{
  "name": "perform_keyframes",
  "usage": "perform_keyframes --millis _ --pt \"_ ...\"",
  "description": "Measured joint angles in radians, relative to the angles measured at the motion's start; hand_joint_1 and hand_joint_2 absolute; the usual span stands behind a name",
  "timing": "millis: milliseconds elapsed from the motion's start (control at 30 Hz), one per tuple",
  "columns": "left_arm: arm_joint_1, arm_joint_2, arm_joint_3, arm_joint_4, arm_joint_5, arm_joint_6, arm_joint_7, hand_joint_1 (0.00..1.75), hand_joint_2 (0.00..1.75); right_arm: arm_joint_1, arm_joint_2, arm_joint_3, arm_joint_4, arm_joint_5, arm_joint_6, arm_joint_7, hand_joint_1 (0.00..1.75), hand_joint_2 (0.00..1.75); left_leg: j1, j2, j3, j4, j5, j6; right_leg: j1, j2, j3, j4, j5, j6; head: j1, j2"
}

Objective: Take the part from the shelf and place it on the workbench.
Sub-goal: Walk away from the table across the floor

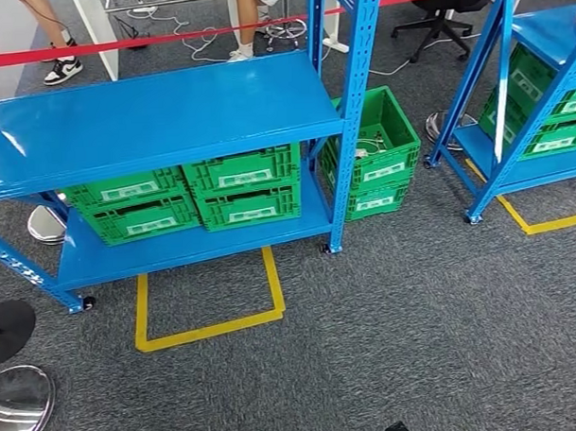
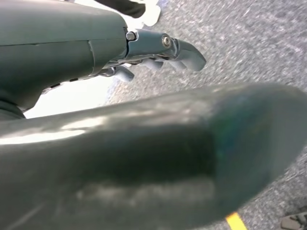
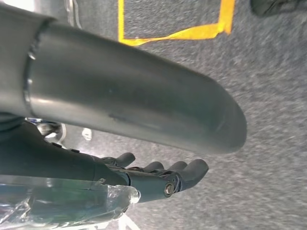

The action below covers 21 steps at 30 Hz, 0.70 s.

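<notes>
My left hand (image 2: pixel 159 52) is hanging over the grey carpet (image 2: pixel 253 33) with its fingers stretched out and slightly apart, gripping nothing, the thick thumb (image 2: pixel 145 158) lying wide of them. My right hand (image 3: pixel 155 177) is hanging the same way: the dark fingers are reaching out almost straight, close side by side, and the thumb (image 3: pixel 137 100) is standing apart from them, with bare carpet showing in the gap. Some crinkled clear plastic (image 3: pixel 72 203) is lying just beside the fingers on the side away from the thumb; I cannot tell what it is or whether it is touching them.

A yellow tape outline (image 1: pixel 210 327) is marking the carpet ahead of me, near the foot of the blue shelf (image 1: pixel 160 111). Green crates (image 1: pixel 192 195) are sitting in two stacks, side by side, on its lower board. To the right of its upright, a stack of green crates (image 1: pixel 376 156) is standing on the floor, and pale things (image 1: pixel 367 145) are lying in the open top one; they are too small for me to say whether the part is among them, so I cannot tell where it is.

Far right, a second blue shelf (image 1: pixel 543 27) is carrying more green crates (image 1: pixel 546 112). Red tape (image 1: pixel 158 38) is stretching across behind the shelf, with a person's legs (image 1: pixel 246 28) and an office chair (image 1: pixel 442 11) beyond it.
</notes>
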Motion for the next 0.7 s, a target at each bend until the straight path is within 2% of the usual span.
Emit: perform_keyframes --millis 33,67,100,133,167,200,233,267,333,367,400,433,467,500,533,567,600,633,667,700 --pt "0.001 0.0 0.0 0.0 0.0 0.0 0.0 0.0 0.0 0.0 0.0 0.0 0.0 0.0 -0.001 0.0 0.0 0.0 -0.001 0.02 -0.01 0.018 -0.014 -0.004 0.0 -0.012 0.001 -0.004 0.003 -0.007 -0.002 0.0" --pt "0.0 0.0 0.0 0.0 0.0 0.0 0.0 0.0 0.0 0.001 -0.001 0.0 0.0 0.0 -0.002 0.0 0.0 0.0 -0.003 0.048 -0.031 0.059 -0.039 -0.007 0.0 -0.025 0.002 -0.008 0.005 -0.014 -0.004 0.0" --pt "-0.002 0.0 0.001 0.0 0.0 0.0 0.0 0.0 0.0 0.002 -0.001 0.0 0.0 0.0 -0.003 0.0 0.0 0.0 -0.005 0.081 -0.061 0.12 -0.072 -0.009 0.002 -0.039 0.002 -0.009 0.005 -0.018 -0.006 0.0" --pt "-0.004 0.0 0.001 0.0 0.0 0.0 0.0 0.0 0.0 0.004 -0.002 0.0 0.0 0.0 -0.004 0.0 0.0 0.0 -0.005 0.102 -0.097 0.193 -0.106 -0.011 0.005 -0.054 0.001 -0.01 0.004 -0.021 -0.007 0.0" --pt "-0.005 0.0 0.001 0.0 0.0 0.0 0.0 0.0 0.0 0.005 -0.002 0.0 0.0 0.0 -0.003 0.0 0.0 0.0 -0.005 0.112 -0.127 0.255 -0.128 -0.012 0.007 -0.069 0.001 -0.01 0.003 -0.023 -0.007 0.0" --pt "-0.004 0.0 0.001 0.0 0.0 0.0 0.0 0.0 0.0 0.006 -0.002 0.001 0.0 0.0 -0.003 0.0 0.0 0.0 -0.005 0.116 -0.143 0.287 -0.132 -0.013 0.008 -0.084 0.002 -0.01 0.002 -0.024 -0.007 0.0" --pt "-0.003 0.0 0.001 0.0 0.0 0.0 0.0 0.0 0.0 0.005 -0.002 0.001 0.0 0.0 -0.003 0.0 0.0 0.0 -0.005 0.119 -0.139 0.281 -0.117 -0.012 0.008 -0.098 0.003 -0.01 0.001 -0.024 -0.007 0.0" --pt "-0.002 0.0 0.001 0.0 0.0 0.0 0.0 0.0 0.0 0.004 -0.001 0.001 0.001 0.0 -0.003 0.0 0.0 0.0 -0.006 0.127 -0.115 0.235 -0.087 -0.011 0.008 -0.111 0.004 -0.01 -0.001 -0.023 -0.008 0.0" --pt "-0.004 0.001 0.001 0.0 0.0 0.0 0.0 0.0 0.0 0.004 -0.001 0.003 0.001 0.0 -0.003 0.0 0.0 0.0 -0.009 0.172 -0.038 0.093 -0.026 -0.007 0.011 -0.133 0.01 -0.007 -0.007 -0.017 -0.008 0.0" --pt "-0.006 0.001 0.002 0.0 0.0 0.0 0.0 0.0 0.0 0.004 -0.002 0.004 0.001 0.0 -0.003 0.0 0.0 0.0 -0.01 0.192 -0.009 0.04 -0.01 -0.003 0.014 -0.143 0.01 -0.006 -0.011 -0.012 -0.007 0.0" --pt "-0.008 0.001 0.002 0.0 0.0 0.001 0.0 0.0 0.0 0.004 -0.002 0.004 0.001 0.0 -0.003 0.0 0.0 0.0 -0.013 0.204 0.006 0.01 -0.005 0.001 0.017 -0.153 0.013 -0.005 -0.014 -0.007 -0.005 0.0" --pt "-0.008 0.001 0.002 0.0 0.0 0.001 0.001 0.0 0.0 0.003 -0.002 0.005 0.001 0.0 -0.003 0.0 0.0 0.0 -0.015 0.201 0.009 0.001 -0.007 0.006 0.019 -0.164 0.016 -0.005 -0.017 -0.001 -0.003 0.0" --pt "-0.007 0.001 0.002 0.0 0.0 0.001 0.001 0.0 0.0 0.001 -0.002 0.005 0.001 0.0 -0.003 0.0 0.0 0.0 -0.015 0.187 0.007 0.001 -0.006 0.013 0.019 -0.175 0.02 -0.007 -0.019 0.003 -0.001 0.0" --pt "-0.005 0.001 0.002 0.0 0.0 0.001 0.001 0.0 0.0 -0.002 -0.002 0.005 0.001 0.0 -0.003 0.0 0.0 0.0 -0.013 0.175 0.007 0.0 -0.005 0.019 0.017 -0.173 0.023 -0.004 -0.024 0.009 0.0 0.0" --pt "-0.004 0.002 0.002 0.001 0.0 0.002 0.002 0.0 0.0 -0.005 -0.002 0.006 0.001 0.0 -0.004 0.0 0.0 0.0 -0.011 0.163 0.008 -0.002 -0.003 0.025 0.014 -0.154 0.018 0.011 -0.036 0.015 0.001 0.0" --pt "-0.005 0.002 0.003 0.001 0.0 0.002 0.002 0.0 0.0 -0.005 -0.002 0.006 0.001 0.0 -0.004 -0.001 0.0 0.0 -0.008 0.151 0.008 -0.003 -0.001 0.031 0.012 -0.125 0.002 0.047 -0.058 0.02 0.003 0.0" --pt "-0.006 0.001 0.003 0.001 0.0 0.003 0.002 0.0 0.0 -0.004 -0.002 0.007 0.001 -0.003 -0.006 -0.004 0.0 0.0 -0.006 0.141 0.008 -0.003 0.0 0.035 0.009 -0.09 -0.025 0.105 -0.088 0.025 0.005 0.0" --pt "-0.007 0.0 0.004 0.001 0.0 0.005 0.003 0.0 0.0 -0.003 -0.002 0.007 0.002 -0.006 -0.007 -0.007 0.0 0.0 -0.005 0.131 0.007 -0.003 0.001 0.039 0.008 -0.065 -0.061 0.177 -0.12 0.027 0.007 0.0" --pt "-0.008 0.0 0.004 0.001 0.0 0.006 0.005 0.0 0.0 -0.001 -0.002 0.007 0.002 -0.01 -0.009 -0.011 0.0 0.0 -0.005 0.121 0.007 -0.003 0.001 0.04 0.007 -0.053 -0.097 0.244 -0.142 0.029 0.009 0.0" --pt "-0.007 0.0 0.005 0.001 0.001 0.008 0.007 0.0 0.0 0.0 -0.002 0.007 0.002 -0.015 -0.01 -0.013 0.0 0.0 -0.005 0.111 0.007 -0.003 0.001 0.041 0.007 -0.049 -0.123 0.284 -0.147 0.03 0.009 0.0"
